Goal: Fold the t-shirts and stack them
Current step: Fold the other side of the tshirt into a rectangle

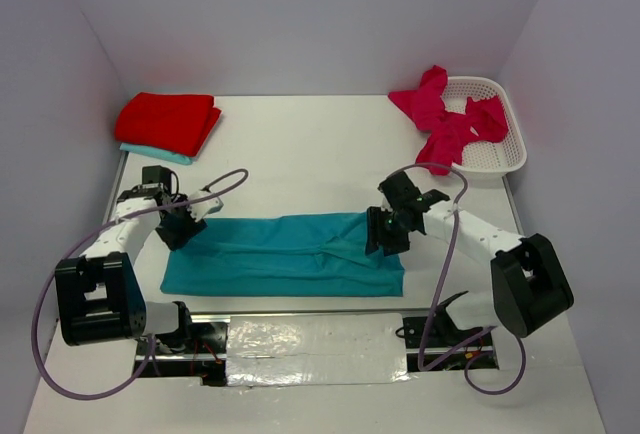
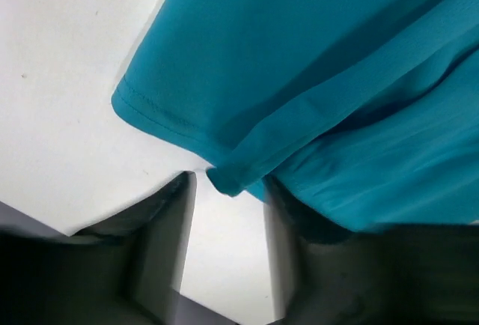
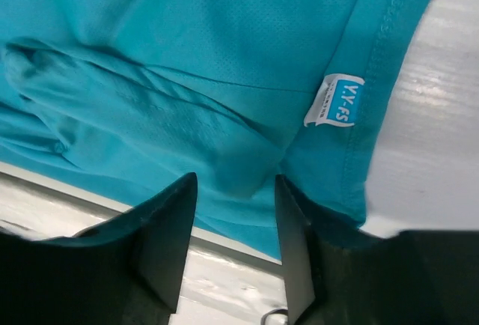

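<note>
A teal shirt [image 1: 285, 254] lies flat on the white table [image 1: 300, 154], folded into a long band that runs from left to right close to the near edge, just behind a shiny strip of tape [image 1: 315, 339]. The left gripper [image 1: 183, 229] is low at the far left corner of this band. In the left wrist view its fingers [image 2: 168, 228] stand apart with bare table between them, and a doubled hem of the cloth reaches just to the gap at their tips, so it is not pinched. The right gripper [image 1: 385, 234] is over the right end of the band, also spread. A soft bunch of cloth sits in the opening of its jaws, and a small white label [image 3: 334, 100] shows at the hem beside it (the letters are too small to read surely). Behind the band the middle of the table is open up to the back wall. In the back left corner a folded red shirt [image 1: 168, 119] rests on a second teal shirt [image 1: 155, 154], whose edge shows out below. In the back right corner crumpled pink shirts [image 1: 450, 119] hang over the rim of a white basket [image 1: 500, 154], one part touching the table.
</note>
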### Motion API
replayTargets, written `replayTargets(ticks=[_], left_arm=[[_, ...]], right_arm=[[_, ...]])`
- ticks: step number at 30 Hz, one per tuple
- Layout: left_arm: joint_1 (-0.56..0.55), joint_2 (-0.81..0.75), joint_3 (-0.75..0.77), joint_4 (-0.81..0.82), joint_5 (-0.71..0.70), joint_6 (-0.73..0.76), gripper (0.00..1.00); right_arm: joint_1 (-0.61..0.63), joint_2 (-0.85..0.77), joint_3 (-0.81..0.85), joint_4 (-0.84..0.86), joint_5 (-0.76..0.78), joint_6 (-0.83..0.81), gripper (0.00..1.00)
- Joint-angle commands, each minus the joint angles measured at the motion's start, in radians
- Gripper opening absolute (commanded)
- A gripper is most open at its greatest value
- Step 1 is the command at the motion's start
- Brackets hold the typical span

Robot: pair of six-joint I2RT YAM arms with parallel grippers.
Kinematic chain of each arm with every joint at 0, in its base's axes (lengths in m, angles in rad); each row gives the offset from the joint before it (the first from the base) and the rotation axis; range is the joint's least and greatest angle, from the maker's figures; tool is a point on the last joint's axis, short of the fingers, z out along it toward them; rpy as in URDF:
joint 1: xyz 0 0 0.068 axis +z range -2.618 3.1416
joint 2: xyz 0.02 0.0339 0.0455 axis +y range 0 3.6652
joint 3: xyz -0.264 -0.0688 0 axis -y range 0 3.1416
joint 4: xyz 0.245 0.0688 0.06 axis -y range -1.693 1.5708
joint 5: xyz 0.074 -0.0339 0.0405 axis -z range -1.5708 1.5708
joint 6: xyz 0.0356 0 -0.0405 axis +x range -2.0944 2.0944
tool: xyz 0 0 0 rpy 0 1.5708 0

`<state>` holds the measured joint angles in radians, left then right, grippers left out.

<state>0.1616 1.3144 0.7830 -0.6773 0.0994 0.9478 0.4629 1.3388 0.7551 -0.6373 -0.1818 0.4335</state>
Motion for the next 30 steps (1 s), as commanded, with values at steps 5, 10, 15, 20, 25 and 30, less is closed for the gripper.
replayTargets(ticks=[5,10,15,20,25,30], left_arm=[[0.018,-0.026,0.128,-0.100,-0.064,0.062,0.99],[0.030,-0.007,0.372,-0.269,0.051,0.036,0.95],[0.032,0.049,0.357,-0.087,0.017,-0.206,0.01],[0.032,0.128,0.312,-0.070,-0.016,-0.374,0.00],[0.030,0.115,0.210,-0.038,-0.029,-0.397,0.00],[0.033,0.108,0.179,-0.008,-0.070,-0.386,0.00]], right_arm=[[0.008,-0.105,0.027,-0.067,0.025,-0.035,0.73],[0.048,-0.181,0.153,0.015,0.059,-0.056,0.24],[0.089,0.084,0.277,0.140,-0.033,-0.073,0.00],[0.106,0.275,0.361,0.205,-0.085,-0.082,0.00],[0.121,0.356,0.348,0.240,-0.122,-0.084,0.00],[0.158,0.326,0.245,0.301,-0.160,-0.044,0.00]])
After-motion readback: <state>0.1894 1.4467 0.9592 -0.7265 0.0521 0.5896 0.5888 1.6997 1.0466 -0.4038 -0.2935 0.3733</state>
